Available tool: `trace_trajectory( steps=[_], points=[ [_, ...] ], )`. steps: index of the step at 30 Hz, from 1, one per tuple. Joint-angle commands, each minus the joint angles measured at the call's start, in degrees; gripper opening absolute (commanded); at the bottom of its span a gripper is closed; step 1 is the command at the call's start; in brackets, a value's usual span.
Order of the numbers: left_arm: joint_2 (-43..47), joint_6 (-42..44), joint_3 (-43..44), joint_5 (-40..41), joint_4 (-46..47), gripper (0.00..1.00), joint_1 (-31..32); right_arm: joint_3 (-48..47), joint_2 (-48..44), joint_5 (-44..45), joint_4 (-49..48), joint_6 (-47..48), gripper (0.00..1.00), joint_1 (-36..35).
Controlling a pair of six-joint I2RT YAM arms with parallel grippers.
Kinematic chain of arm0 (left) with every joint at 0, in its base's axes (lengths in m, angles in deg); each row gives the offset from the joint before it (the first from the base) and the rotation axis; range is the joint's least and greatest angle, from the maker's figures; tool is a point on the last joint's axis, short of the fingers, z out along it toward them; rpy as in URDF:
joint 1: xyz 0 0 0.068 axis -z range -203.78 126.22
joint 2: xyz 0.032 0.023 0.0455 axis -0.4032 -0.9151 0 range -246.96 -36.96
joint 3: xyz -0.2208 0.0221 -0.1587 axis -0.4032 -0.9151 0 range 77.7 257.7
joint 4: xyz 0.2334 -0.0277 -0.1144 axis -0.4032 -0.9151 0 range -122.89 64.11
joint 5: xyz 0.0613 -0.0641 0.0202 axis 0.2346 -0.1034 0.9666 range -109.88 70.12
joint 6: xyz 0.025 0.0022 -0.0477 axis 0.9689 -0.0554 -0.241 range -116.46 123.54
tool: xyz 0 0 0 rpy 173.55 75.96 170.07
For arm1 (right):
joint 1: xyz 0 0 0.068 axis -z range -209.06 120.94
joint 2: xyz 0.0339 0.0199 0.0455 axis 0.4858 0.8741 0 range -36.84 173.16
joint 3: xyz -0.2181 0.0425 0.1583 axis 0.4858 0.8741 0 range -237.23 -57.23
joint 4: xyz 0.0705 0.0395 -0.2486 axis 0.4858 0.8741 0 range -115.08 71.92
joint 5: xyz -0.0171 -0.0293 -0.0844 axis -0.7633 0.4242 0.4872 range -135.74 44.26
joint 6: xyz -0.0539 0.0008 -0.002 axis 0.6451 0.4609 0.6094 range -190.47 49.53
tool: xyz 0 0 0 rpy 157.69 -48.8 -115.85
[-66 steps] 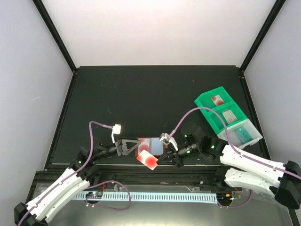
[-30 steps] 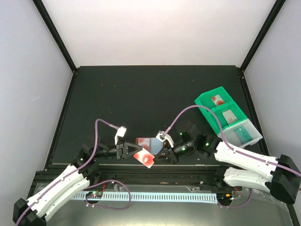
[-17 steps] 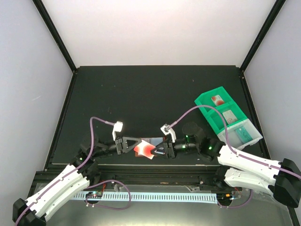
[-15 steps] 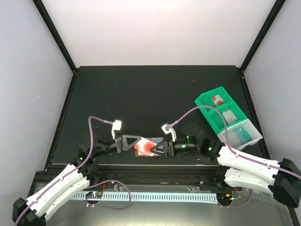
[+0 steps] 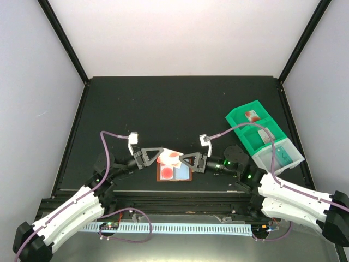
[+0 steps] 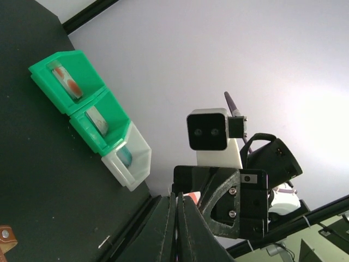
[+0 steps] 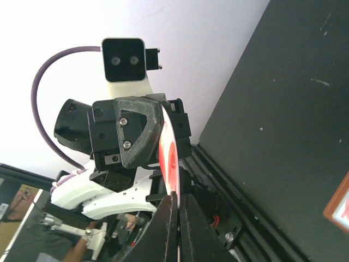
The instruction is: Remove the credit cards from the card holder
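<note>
The brown card holder (image 5: 174,178) lies open and flat on the black table near the front edge, with a red-marked card (image 5: 166,172) still in its left pocket. Just above it, a white credit card with a red mark (image 5: 171,157) hangs in the air between the two grippers. My left gripper (image 5: 158,156) is shut on its left end and my right gripper (image 5: 184,159) is shut on its right end. The right wrist view shows this card (image 7: 169,150) almost edge-on, rising from my shut fingertips (image 7: 174,203). In the left wrist view only a sliver of the card (image 6: 193,195) peeks out.
A green compartmented tray (image 5: 238,121) with a clear end bin (image 5: 294,159) stands at the right, with small cards in its sections. The tray (image 6: 87,139) also shows in the left wrist view. White walls enclose the table on three sides.
The red-marked card, already out of the holder, has risen between the grippers. The holder still lies flat and open on the table. The right gripper briefly opened and shut again.
</note>
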Motion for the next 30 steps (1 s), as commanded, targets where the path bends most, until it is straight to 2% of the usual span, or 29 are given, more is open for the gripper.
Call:
trace_trajectory(
  steps=[1, 2, 3, 7, 12, 18, 24, 30],
  points=[
    [-0.6, -0.48, 2.13, 1.29, 1.92, 0.02, -0.13, 0.02, -2.67, 5.31, -0.23, 1.66, 0.01, 0.07],
    [-0.58, -0.34, 2.04, 1.41, 1.49, 0.04, -0.17, -0.25, -3.07, 5.82, 0.48, 2.36, 0.01, 0.07],
    [-0.39, 0.04, 2.11, 1.46, 1.14, 0.11, -0.13, -0.73, -3.35, 6.48, 1.44, 3.52, 0.01, 0.11],
    [0.7, 3.32, 3.92, 3.08, -5.18, 0.57, -0.13, -3.35, -3.79, 8.72, 6.54, 8.35, 0.01, 0.1],
    [1.72, 8.16, 6.53, 5.72, -14.22, 0.96, -0.19, -6.93, -4.49, 15.69, 14.83, 13.57, 0.01, 1.54],
    [1.04, 14.27, 7.9, 7.36, -22.63, 0.99, -0.25, -11.5, -3.96, 19.98, 23.44, 20.56, 0.01, 10.09],
    [-0.41, 20.62, 9.19, 8.59, -28.33, 0.99, -0.24, -11.08, -1.75, 16.67, 23.77, 21.87, 0.01, 23.68],
    [-5.03, 27.34, 12.77, 8.18, -33.56, 0.99, -0.25, -12.79, 4.76, 12.18, 25.41, 22.41, 0.01, 37.33]
  ],
)
